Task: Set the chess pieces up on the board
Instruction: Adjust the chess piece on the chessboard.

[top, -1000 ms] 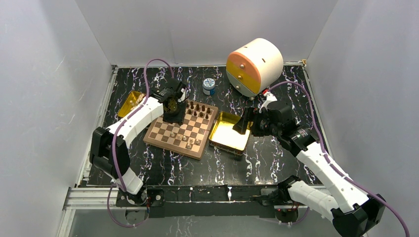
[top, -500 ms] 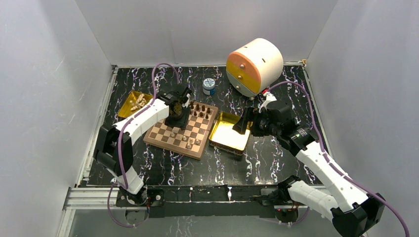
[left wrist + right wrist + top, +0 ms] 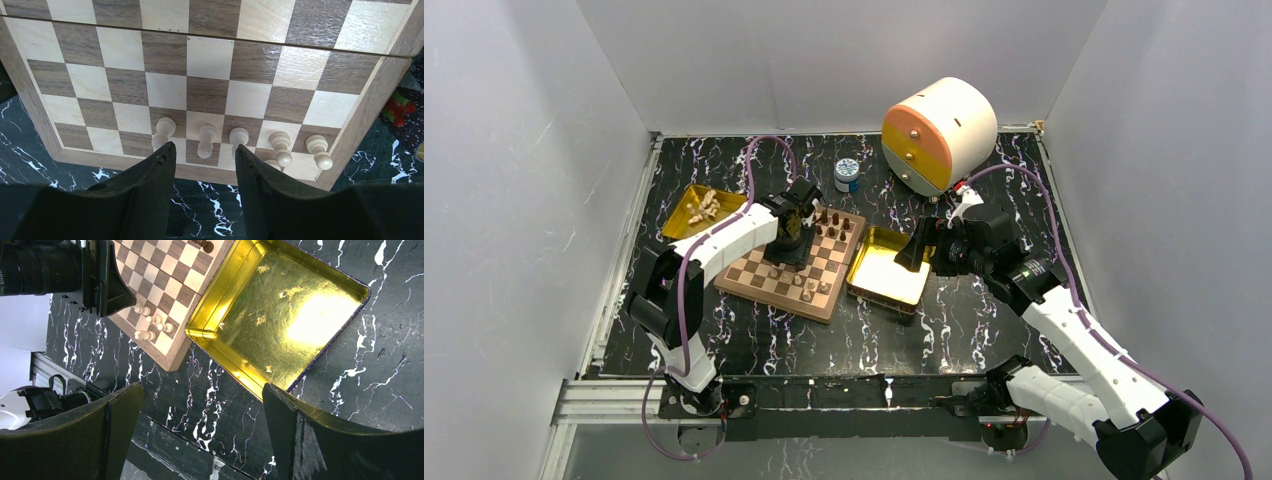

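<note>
Currently the board [image 3: 752,272] lies at an angle in the middle of the black marbled table [image 3: 754,345]. It has light and dark brown squares inside a plain brown rim. Five pale pawns [image 3: 206,136] stand upright in a loose row along its near edge, toward one corner. A sixth is partly hidden behind a fingertip. The dark pieces [image 3: 829,219] stand along the far edge (too small from above to tell their types).

Left gripper [image 3: 204,150]: fingers apart, nothing clamped. In the wrist view one pawn shows in the gap, clear of both fingers. From above, the gripper hangs over the board's left-centre squares.

Right gripper [image 3: 200,390]: jaws spread wide and empty, held over the gold tray [image 3: 300,315]. This tray sits just beside the board's right edge and shows nothing inside but glare and scuffs.

A second gold tray [image 3: 679,222] lies off the board's far-left corner and holds more pale chessmen [image 3: 706,205]. At the back stand a small blue jar [image 3: 848,175] and a cream, orange and yellow drum [image 3: 939,135].

Change since one second ago: the left gripper was over the board's far-left corner, with its arm covering part of the second tray. It has moved toward the board's middle, and more of that tray is now exposed. The right arm, both trays and the pieces on the board look unchanged.
</note>
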Available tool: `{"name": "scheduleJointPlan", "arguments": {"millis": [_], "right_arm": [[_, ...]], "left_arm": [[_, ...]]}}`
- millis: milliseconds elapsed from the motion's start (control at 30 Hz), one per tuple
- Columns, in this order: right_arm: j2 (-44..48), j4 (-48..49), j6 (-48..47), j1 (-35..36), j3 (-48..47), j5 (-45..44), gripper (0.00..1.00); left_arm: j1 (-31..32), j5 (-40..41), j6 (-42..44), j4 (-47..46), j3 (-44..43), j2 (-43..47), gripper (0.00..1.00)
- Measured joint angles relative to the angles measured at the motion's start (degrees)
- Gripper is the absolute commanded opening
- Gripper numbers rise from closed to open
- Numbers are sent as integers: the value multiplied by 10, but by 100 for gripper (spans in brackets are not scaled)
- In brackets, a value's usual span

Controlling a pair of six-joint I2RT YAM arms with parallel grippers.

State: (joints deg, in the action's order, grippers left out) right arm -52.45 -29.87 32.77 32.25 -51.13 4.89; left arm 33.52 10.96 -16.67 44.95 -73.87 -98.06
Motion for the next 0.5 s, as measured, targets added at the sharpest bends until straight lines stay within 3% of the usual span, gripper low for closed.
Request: {"name": "scheduleJointPlan", "arguments": {"millis": [500], "right_arm": [[0, 0, 0, 0, 0, -2, 99]], "left_arm": [[1, 21, -5, -2, 4, -3, 46]]}}
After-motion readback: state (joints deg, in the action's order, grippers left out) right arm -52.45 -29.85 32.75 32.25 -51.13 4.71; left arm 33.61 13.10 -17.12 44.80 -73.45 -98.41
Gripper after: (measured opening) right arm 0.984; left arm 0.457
